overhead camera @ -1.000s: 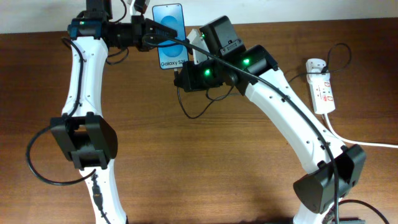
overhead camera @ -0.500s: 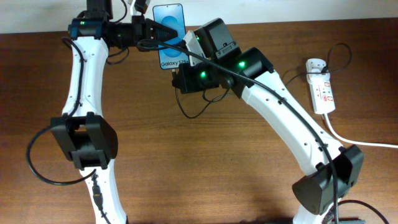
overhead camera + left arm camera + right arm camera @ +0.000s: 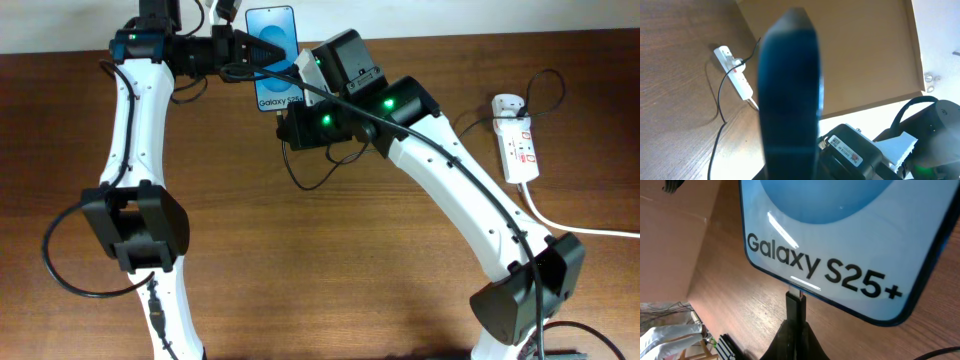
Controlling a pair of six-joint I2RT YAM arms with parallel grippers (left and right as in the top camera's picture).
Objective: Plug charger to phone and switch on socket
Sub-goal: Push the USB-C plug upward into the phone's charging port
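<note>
You look down on a dark brown wooden table (image 3: 330, 260) with a pale wall (image 3: 450, 15) behind it. At twelve o'clock your left gripper (image 3: 243, 52) clasps the phone (image 3: 272, 45). Your right gripper (image 3: 795, 327) pinches the charger (image 3: 795, 300), its tip at the phone's bottom edge. Whether the tip is seated is hidden. The socket (image 3: 517, 145) lies at three o'clock. The left wrist view shows a dark blur in front of the table and socket.

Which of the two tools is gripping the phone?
The left tool, clamped on the side of the phone; the right tool holds the charger plug instead.
</note>
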